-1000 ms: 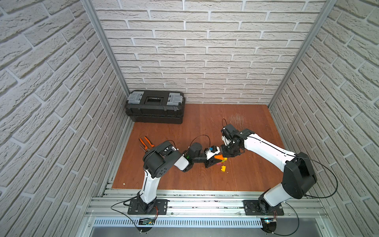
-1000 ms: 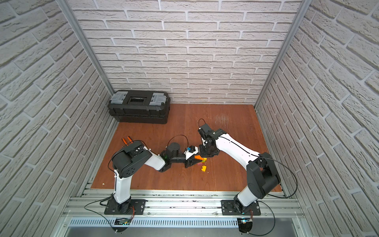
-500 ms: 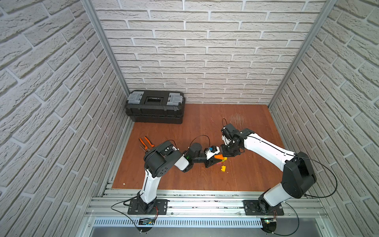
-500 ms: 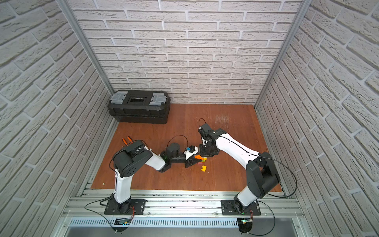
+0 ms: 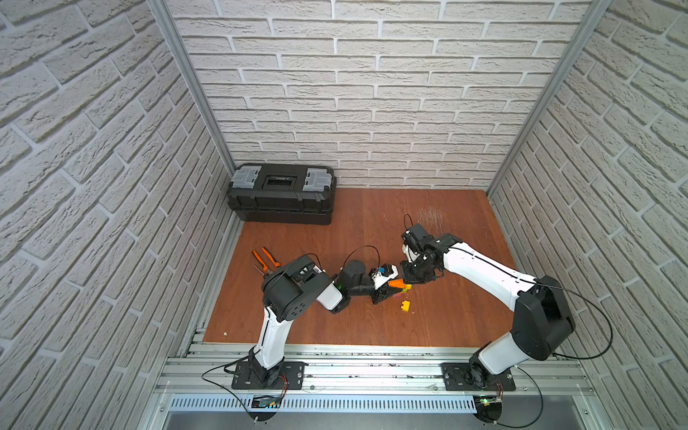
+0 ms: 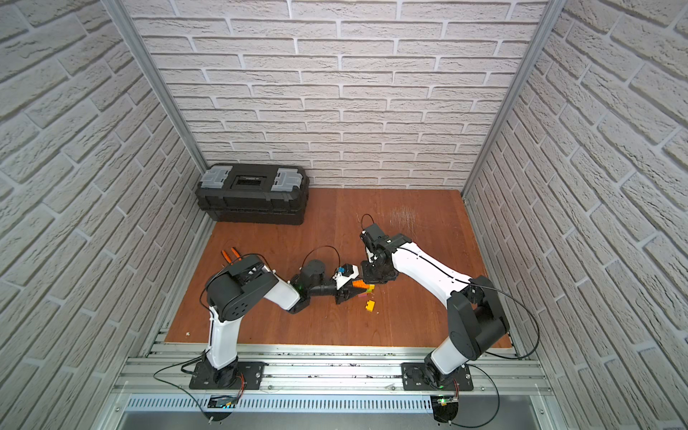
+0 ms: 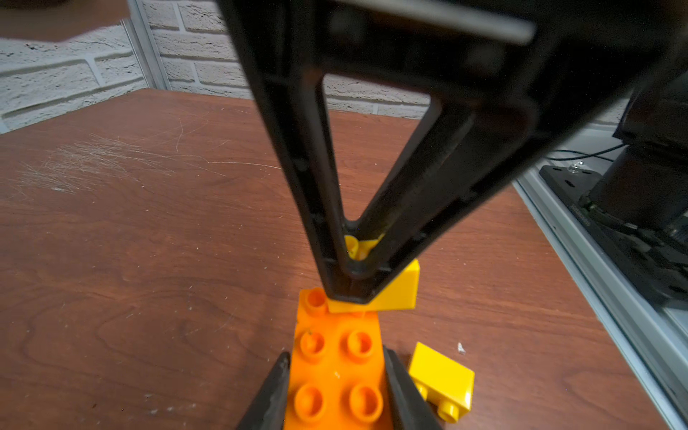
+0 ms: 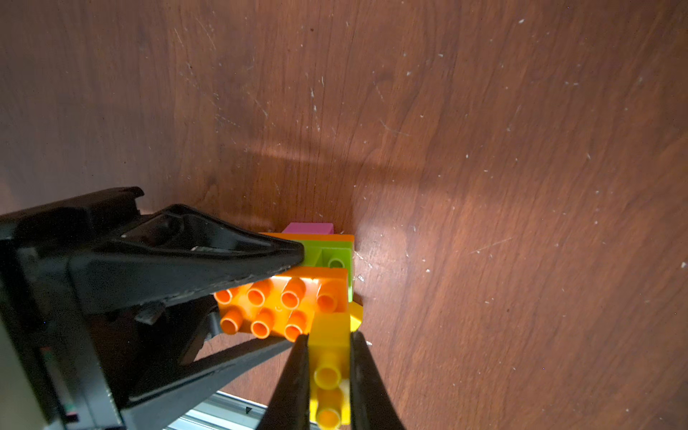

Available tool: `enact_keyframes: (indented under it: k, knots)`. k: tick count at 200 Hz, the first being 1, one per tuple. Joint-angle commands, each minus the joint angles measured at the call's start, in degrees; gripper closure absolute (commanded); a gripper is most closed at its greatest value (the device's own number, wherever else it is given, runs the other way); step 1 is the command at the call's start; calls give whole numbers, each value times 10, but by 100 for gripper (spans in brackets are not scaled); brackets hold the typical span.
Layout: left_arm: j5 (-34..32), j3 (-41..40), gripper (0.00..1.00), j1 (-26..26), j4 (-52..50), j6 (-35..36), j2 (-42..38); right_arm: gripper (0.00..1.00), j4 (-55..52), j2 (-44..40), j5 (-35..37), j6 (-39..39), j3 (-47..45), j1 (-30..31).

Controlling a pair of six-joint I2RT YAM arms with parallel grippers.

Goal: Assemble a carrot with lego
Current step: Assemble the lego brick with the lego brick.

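- Your left gripper is clamped on the carrot, a small clump of joined studded plastic bricks. Orange faces up, with lime green behind it and pink on the far side.
- The carrot is mid-table between the two arms, low over the brown wooden table. I can't tell whether it rests on the surface.
- Your right gripper is pinched narrow on a small yellow studded plastic brick, which touches the free end of the top orange brick.
- That yellow brick looks tilted against the end studs, and I can't tell if it's seated. I'd call this step in progress.
- Left to do, by my read: press it home, then fit the spare yellow brick, a second small plastic piece lying loose just beside the carrot.
- You're late in the build: orange, green and pink are joined, and only the yellows are outstanding.
- Nearby are orange-handled metal pliers by the left arm and a black plastic toolbox at the back wall. Both are well apart from the work.
- Only the grippers are in the way. Their tips crowd the joint, so there's little room to regrip.
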Motion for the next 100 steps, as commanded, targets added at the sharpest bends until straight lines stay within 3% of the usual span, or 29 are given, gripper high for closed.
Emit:
enact_keyframes:
  k: [1, 100]
  knots:
    - [19, -12, 100, -9, -28, -9, 23, 98, 92, 10, -17, 10, -26, 0]
    - [19, -12, 100, -8, -27, -11, 24, 98, 92, -38, -15, 15, -31, 5]
